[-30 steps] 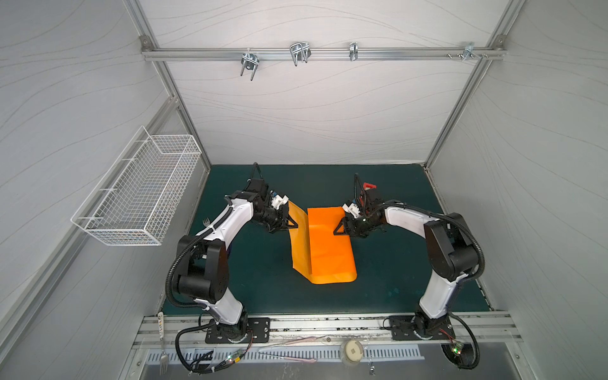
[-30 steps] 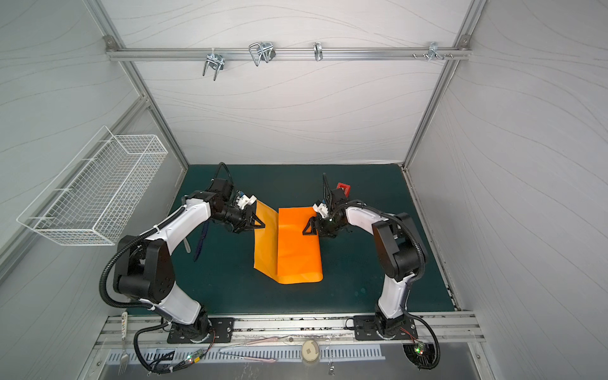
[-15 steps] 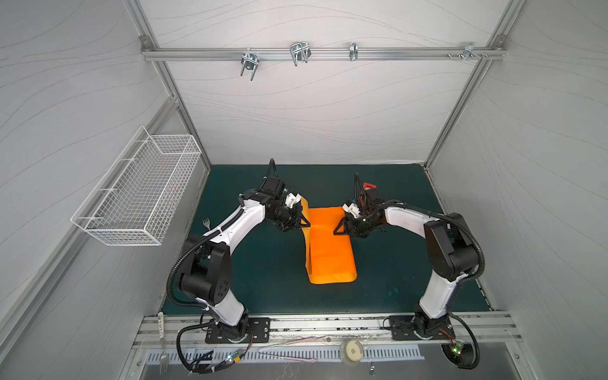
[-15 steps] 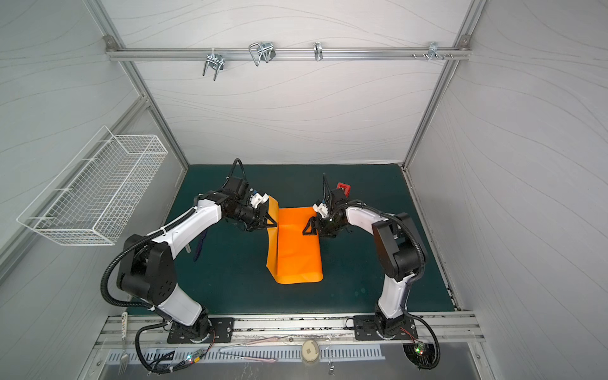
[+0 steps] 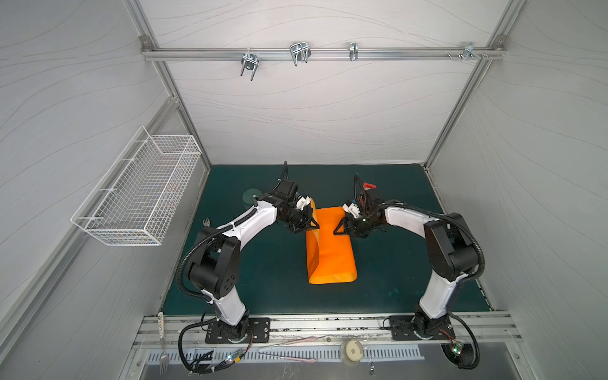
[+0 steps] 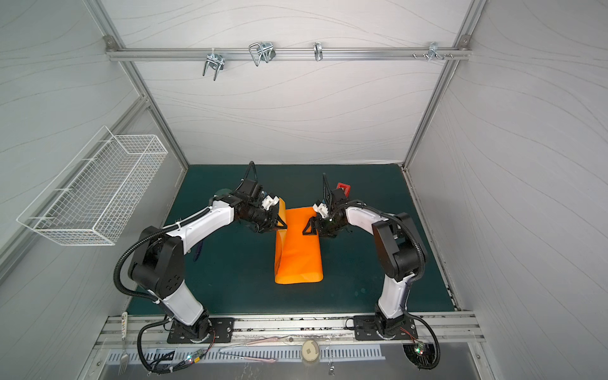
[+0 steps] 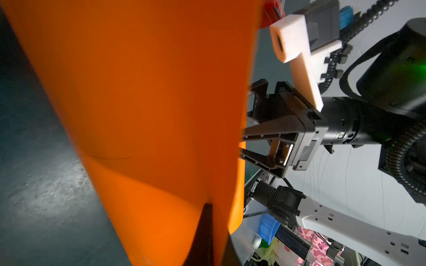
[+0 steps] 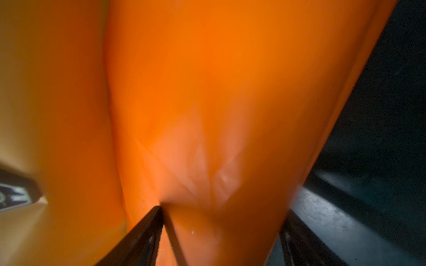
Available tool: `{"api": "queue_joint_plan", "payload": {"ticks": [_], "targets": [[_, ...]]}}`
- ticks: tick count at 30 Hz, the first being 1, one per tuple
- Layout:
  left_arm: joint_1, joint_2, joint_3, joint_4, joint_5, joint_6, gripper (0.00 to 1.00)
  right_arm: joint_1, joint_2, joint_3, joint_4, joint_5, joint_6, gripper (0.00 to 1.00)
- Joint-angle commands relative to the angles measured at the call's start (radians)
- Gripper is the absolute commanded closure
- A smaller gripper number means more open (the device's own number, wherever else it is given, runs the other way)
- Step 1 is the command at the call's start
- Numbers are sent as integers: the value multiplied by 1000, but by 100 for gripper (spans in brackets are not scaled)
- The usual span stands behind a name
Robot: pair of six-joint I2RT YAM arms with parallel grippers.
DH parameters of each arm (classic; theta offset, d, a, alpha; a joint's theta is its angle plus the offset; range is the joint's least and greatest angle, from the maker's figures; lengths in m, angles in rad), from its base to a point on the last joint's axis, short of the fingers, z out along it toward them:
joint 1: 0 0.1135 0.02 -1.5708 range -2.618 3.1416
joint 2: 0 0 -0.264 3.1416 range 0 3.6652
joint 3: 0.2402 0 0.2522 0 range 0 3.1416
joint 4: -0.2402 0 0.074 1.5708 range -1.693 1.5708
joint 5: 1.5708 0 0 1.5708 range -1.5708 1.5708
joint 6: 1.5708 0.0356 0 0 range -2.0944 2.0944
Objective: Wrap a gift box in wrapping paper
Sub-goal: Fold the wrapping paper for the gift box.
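My left jaws: pressed fully together at the tip of my left gripper [image 5: 312, 224], pinching the far left edge of the wrapping paper [image 5: 332, 253]; in my left wrist view the sheet [image 7: 149, 92] runs out from between my dark fingertips [image 7: 205, 230].
My right jaws: spread wide on my right gripper [image 5: 340, 228], one finger [image 8: 147, 237] on each side of a paper-covered bulge, both touching it; creases fan out from the fingertip pressing in.
Wrapping paper: bright orange and glossy, folded over into a long rounded shape on the green mat [image 5: 263, 263] between my two arms in both top views [image 6: 299, 253]. Its left flap stands up where I hold it. The end nearer my bases lies free on the mat.
Gift box: I cannot see it in any view; only orange paper [image 8: 219, 92] shows where my right fingers clamp.
Tape dispenser: red [image 5: 368, 187], on the mat just behind my right wrist, apart from the paper.
Wire basket: white [image 5: 138, 194], on the wall by my left arm.
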Motion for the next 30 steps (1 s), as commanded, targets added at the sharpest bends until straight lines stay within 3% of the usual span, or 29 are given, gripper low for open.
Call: {"api": "queue_joint_plan", "payload": {"ticks": [1, 30], "targets": [[-16, 22, 44, 69, -17, -36, 100, 14, 49, -15, -14, 97, -14, 22], [-110, 152, 87, 197, -5, -102, 100, 14, 57, -17, -6, 90, -11, 22]]}}
